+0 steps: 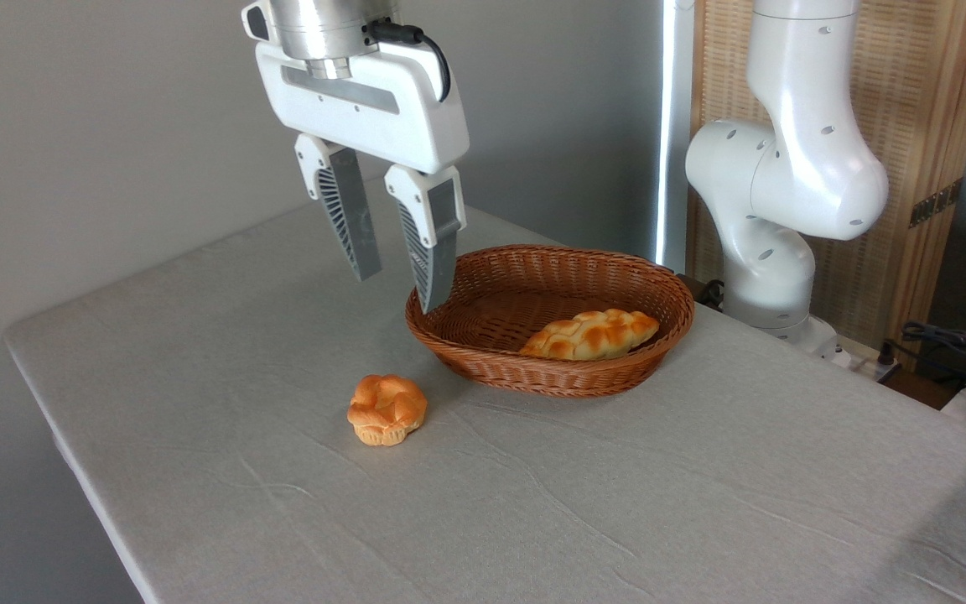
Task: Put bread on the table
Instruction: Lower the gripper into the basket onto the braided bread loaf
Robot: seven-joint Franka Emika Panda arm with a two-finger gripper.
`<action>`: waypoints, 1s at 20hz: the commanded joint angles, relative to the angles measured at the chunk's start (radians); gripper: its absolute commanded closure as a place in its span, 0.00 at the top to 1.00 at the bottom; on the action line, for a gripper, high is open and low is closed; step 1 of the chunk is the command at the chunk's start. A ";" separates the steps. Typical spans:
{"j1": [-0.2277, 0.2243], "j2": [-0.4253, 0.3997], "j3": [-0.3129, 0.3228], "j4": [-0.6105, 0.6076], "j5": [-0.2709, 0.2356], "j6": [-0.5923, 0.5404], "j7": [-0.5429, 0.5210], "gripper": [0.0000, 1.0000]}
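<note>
Still basketed, golden braided bread (590, 334) has pointed ends.

Bright, even daylight, sharp focus across the frame, no motion blur. Overexposed vertical light strip (672, 126) behind the wicker basket (483, 348). Soft shadows under the basket and small bun (387, 408). Table (198, 352) cloth darkens at its near right corner. No obvious edge distortion.

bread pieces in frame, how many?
2. The braided loaf lies inside the wicker basket, toward its right side. The small knotted bun sits on the table, left of and in front of the basket. None looks hidden.
</note>
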 commanded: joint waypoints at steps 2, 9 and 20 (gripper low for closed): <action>0.004 -0.068 -0.018 -0.088 -0.017 -0.017 0.021 1.00; 0.004 -0.282 -0.059 -0.404 -0.004 -0.017 0.083 1.00; 0.034 -0.364 -0.266 -0.656 -0.004 -0.012 0.288 1.00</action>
